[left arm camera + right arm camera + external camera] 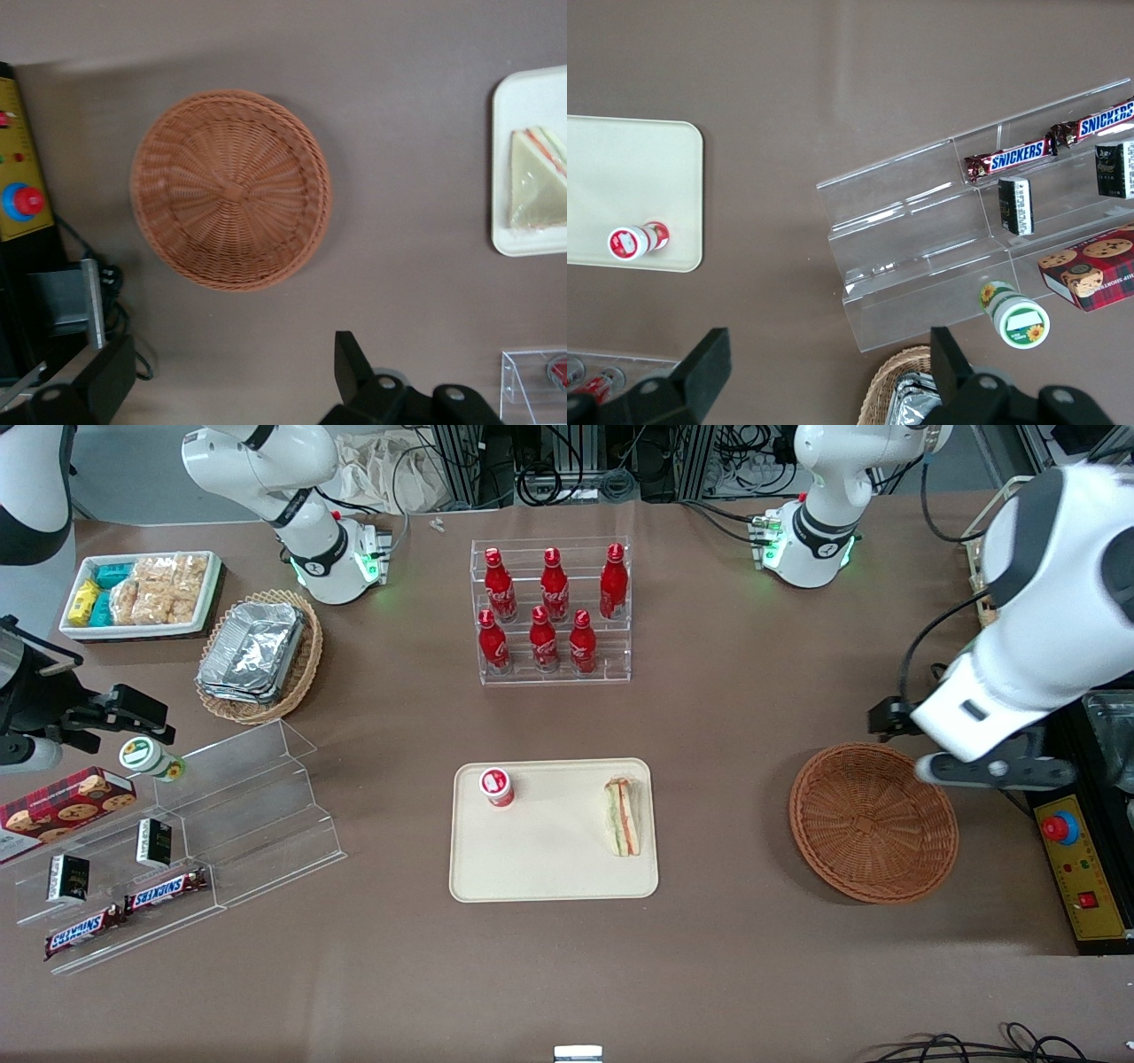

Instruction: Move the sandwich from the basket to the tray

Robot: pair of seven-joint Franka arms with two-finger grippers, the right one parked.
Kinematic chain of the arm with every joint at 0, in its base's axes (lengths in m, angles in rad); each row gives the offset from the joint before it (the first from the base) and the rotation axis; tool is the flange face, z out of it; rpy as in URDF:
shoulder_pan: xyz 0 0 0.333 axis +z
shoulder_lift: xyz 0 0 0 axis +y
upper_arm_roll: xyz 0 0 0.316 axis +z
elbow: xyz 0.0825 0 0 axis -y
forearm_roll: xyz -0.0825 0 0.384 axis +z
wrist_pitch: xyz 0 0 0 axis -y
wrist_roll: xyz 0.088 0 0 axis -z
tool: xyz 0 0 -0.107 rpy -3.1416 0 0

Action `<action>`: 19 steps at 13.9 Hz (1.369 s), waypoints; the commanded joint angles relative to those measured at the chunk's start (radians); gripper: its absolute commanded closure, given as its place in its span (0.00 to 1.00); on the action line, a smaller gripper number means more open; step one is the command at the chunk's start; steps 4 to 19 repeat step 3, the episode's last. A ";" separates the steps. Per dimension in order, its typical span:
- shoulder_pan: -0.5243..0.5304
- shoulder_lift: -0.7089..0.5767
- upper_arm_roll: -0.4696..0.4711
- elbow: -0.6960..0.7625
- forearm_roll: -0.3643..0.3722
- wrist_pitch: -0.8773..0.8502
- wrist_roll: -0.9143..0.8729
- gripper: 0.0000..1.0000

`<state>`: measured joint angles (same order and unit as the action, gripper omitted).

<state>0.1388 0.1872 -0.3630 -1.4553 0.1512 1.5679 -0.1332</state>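
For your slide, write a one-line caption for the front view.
Sandwich lies on the tray beside a red bottle; the open gripper hangs above the empty basket.

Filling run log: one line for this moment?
triangular wedge sandwich: on beige plastic tray | round reddish-brown wicker basket: empty | left tool: open, above basket's edge
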 commanded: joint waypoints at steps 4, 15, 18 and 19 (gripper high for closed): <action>0.056 -0.011 -0.005 0.030 -0.016 -0.055 0.006 0.01; 0.056 -0.011 -0.005 0.030 -0.016 -0.055 0.006 0.01; 0.056 -0.011 -0.005 0.030 -0.016 -0.055 0.006 0.01; 0.056 -0.011 -0.005 0.030 -0.016 -0.055 0.006 0.01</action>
